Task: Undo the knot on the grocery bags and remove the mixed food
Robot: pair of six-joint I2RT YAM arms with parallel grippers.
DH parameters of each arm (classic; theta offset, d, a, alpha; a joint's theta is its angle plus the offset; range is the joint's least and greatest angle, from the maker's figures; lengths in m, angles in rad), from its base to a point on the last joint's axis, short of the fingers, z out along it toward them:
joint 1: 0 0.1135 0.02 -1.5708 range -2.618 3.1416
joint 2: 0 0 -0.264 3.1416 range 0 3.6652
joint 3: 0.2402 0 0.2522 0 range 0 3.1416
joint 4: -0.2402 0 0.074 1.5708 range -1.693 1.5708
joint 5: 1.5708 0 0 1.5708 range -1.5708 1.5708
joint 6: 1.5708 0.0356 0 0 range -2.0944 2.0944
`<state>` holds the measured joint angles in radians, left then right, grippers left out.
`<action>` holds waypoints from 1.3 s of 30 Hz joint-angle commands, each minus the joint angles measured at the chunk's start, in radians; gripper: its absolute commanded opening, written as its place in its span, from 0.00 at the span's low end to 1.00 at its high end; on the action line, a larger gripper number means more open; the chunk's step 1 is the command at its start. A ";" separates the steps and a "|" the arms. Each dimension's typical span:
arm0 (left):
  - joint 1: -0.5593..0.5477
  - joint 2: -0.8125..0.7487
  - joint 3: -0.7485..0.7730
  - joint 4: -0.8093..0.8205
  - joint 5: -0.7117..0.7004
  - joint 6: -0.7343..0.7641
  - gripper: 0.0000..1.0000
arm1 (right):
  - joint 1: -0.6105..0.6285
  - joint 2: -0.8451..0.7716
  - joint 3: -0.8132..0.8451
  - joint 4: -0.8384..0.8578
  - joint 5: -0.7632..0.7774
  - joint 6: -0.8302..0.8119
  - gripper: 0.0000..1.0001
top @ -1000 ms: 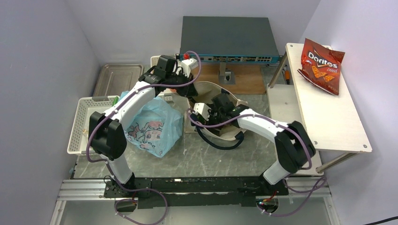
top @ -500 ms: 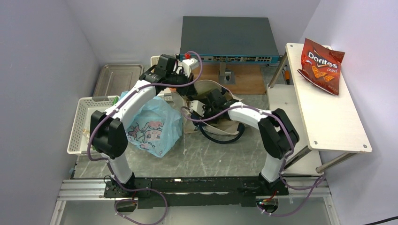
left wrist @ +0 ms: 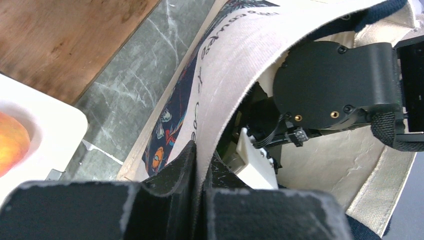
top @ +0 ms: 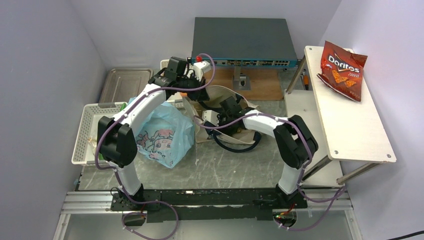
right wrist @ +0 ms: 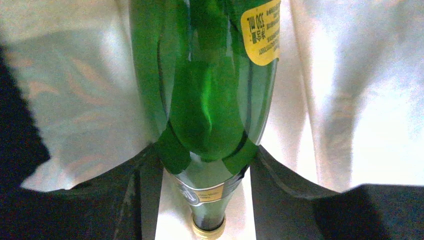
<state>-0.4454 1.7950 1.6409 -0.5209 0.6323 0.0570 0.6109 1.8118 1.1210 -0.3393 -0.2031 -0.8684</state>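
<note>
A light-blue plastic grocery bag with cartoon prints stands left of centre; my left arm crosses over its top and I cannot make out its knot. My left gripper is shut on the beige rim of the tote and holds it up. My right gripper is inside the tote, shut around the shoulder of a green glass bottle, whose gold-capped neck points away from the camera. The red Doritos bag lies on the right shelf.
A white slatted basket and a metal tray sit at the left. A network switch and a wooden board are at the back. A white tray holds a peach-coloured fruit. The wooden shelf stands at the right.
My right arm has swung left and reached deeper into the tote. My left gripper has kept hold of the tote rim, nearly still.
</note>
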 commanded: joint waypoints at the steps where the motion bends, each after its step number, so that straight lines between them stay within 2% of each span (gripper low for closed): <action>1: 0.016 -0.016 0.034 0.037 0.021 0.005 0.00 | 0.004 -0.081 -0.075 -0.197 -0.026 0.029 0.00; 10: 0.016 -0.071 -0.045 0.059 0.013 0.032 0.00 | -0.002 -0.345 -0.054 -0.125 0.002 0.098 0.00; 22: 0.016 -0.090 -0.062 0.069 0.017 0.031 0.00 | -0.002 -0.484 -0.033 -0.110 0.065 0.013 0.00; 24: 0.016 -0.097 -0.072 0.076 0.014 0.033 0.03 | -0.002 -0.505 -0.025 -0.114 0.069 -0.005 0.00; 27: 0.016 -0.108 -0.079 0.089 0.010 0.045 0.16 | -0.008 -0.530 -0.002 -0.135 0.066 -0.009 0.00; 32: 0.016 -0.134 -0.082 0.121 -0.017 0.060 0.51 | -0.042 -0.539 0.087 -0.218 0.023 0.064 0.00; 33: 0.017 -0.145 -0.085 0.133 -0.023 0.066 0.60 | -0.050 -0.535 0.108 -0.234 0.014 0.082 0.00; 35: 0.019 -0.186 -0.100 0.174 -0.029 0.085 0.94 | -0.070 -0.526 0.159 -0.270 -0.007 0.119 0.00; 36: 0.019 -0.209 -0.110 0.197 -0.028 0.104 0.99 | -0.080 -0.522 0.187 -0.287 -0.021 0.136 0.00; 39: 0.023 -0.290 -0.156 0.279 -0.022 0.193 0.99 | -0.109 -0.507 0.263 -0.337 -0.061 0.195 0.00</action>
<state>-0.4301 1.6447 1.5143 -0.3923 0.6041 0.1413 0.5335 1.3380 1.2228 -0.7269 -0.1856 -0.7662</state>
